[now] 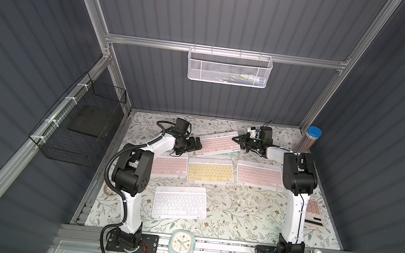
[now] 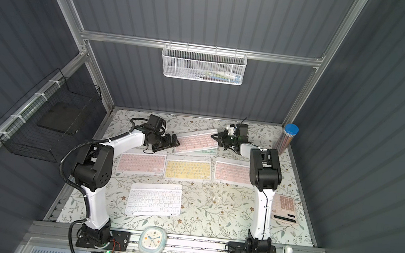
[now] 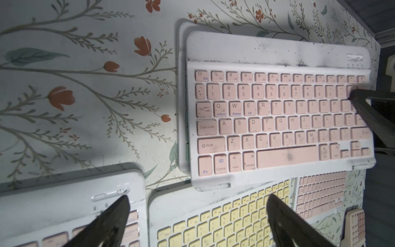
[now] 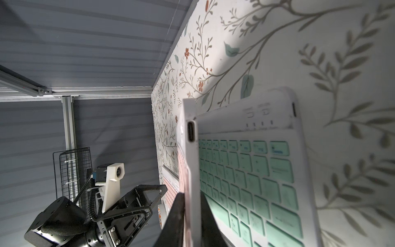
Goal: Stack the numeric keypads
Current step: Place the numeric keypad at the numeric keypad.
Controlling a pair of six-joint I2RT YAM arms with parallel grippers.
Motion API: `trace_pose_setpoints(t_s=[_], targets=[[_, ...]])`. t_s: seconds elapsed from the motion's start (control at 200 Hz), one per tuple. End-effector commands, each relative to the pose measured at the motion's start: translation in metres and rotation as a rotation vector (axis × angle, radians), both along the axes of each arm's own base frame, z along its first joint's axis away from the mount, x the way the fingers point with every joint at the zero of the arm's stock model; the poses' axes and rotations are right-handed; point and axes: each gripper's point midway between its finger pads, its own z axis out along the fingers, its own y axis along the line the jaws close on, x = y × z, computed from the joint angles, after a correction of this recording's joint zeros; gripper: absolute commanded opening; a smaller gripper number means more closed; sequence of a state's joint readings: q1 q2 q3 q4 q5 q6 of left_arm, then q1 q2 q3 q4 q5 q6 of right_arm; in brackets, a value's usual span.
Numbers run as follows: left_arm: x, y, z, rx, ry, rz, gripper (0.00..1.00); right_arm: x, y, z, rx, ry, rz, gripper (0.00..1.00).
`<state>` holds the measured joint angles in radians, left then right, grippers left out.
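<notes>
While tilted, keypad in right gripper

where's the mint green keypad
Right wrist view: the mint-green keypad lies under the skewed pink keypad; in a top view, they're at the table's far middle, behind the yellow keypad.

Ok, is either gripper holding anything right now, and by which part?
The right gripper holds the rear pink keypad by its short edge, one finger on each face, over the mint-green keypad. The left gripper is open, holding nothing.
</notes>
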<state>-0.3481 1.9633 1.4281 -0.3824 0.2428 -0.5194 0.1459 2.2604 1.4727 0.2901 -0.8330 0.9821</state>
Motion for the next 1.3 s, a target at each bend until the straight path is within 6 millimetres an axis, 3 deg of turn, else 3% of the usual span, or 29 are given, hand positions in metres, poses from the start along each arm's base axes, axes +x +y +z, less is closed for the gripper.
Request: trace_pose_setpoints(t_s=[0.0,0.4,0.765,1.291], targets=[[-0.001,-0.006,-0.009,-0.014,0.023,-0.013,1.00,0.002,0.001,-0.011,-0.022,-0.002,-0.004,0.17],[-0.002,-0.010,-0.013,-0.020,0.037,-0.031,1.00,-0.004,-0.007,-0.022,-0.105,0.017,-0.044,0.45],[0.001,-0.015,-0.013,-0.024,0.037,-0.039,1.00,-0.010,-0.017,-0.025,-0.238,0.036,-0.083,0.50],[0.007,-0.036,-0.016,-0.095,0.053,-0.077,1.00,-0.006,-0.015,-0.023,-0.232,0.042,-0.077,0.52]])
